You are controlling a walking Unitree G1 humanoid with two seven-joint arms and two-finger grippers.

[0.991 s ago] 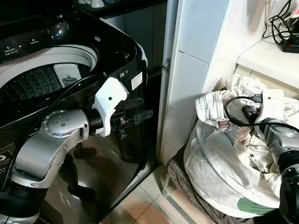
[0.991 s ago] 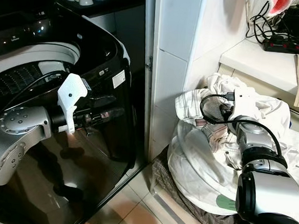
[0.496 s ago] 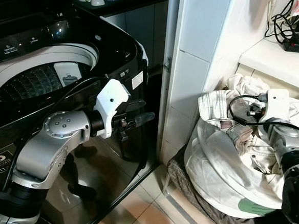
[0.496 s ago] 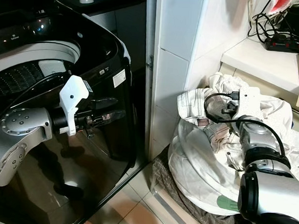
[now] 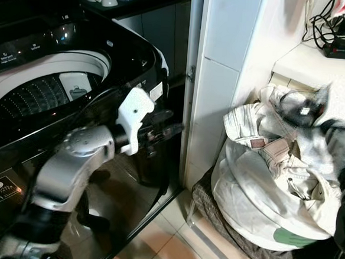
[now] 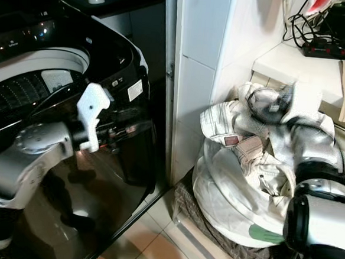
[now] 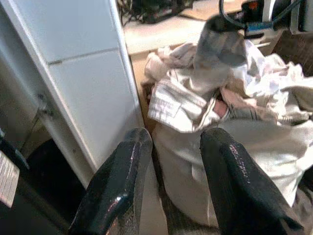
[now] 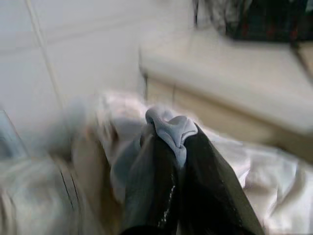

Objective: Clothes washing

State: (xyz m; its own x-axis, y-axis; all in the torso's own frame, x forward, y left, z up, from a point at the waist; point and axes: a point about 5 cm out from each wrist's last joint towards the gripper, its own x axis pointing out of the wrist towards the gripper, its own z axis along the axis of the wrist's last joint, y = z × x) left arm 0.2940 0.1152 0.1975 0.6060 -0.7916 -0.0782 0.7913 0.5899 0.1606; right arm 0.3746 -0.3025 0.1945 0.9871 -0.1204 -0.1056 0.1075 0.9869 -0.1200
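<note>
I am standing between a black top-loading washing machine (image 5: 75, 81) and a heap of pale, crumpled laundry (image 5: 276, 172).

My right hand (image 8: 168, 147) is at the top of the heap, its two black fingers pressed together on a fold of light grey-blue cloth (image 8: 172, 131) that is bunching up between the tips. The wrist and the cloth around it are blurred in the head views, so I cannot tell which garment the fold belongs to.

My left hand (image 7: 173, 161) is hovering in front of the machine, its fingers spread apart and holding nothing. Straight beyond its fingertips is the heap, with a white tiled wall corner (image 5: 223, 85) to one side.

The laundry is looking soft, light and limp. I judge it will sag and trail when lifted, and a neighbouring piece may drag along with it. A pinch on a thick bunched fold near the top, as my right hand is doing, seems the surest hold; a thin edge could slip out.

The heap is sitting in a white cloth hamper just below my right hand, piled well above its rim with a striped cream shirt (image 5: 244, 125) and white pieces. Behind my left hand, the machine's lid is open, and the ribbed grey drum (image 5: 32, 96) is showing no clothes in the part I can see.
</note>
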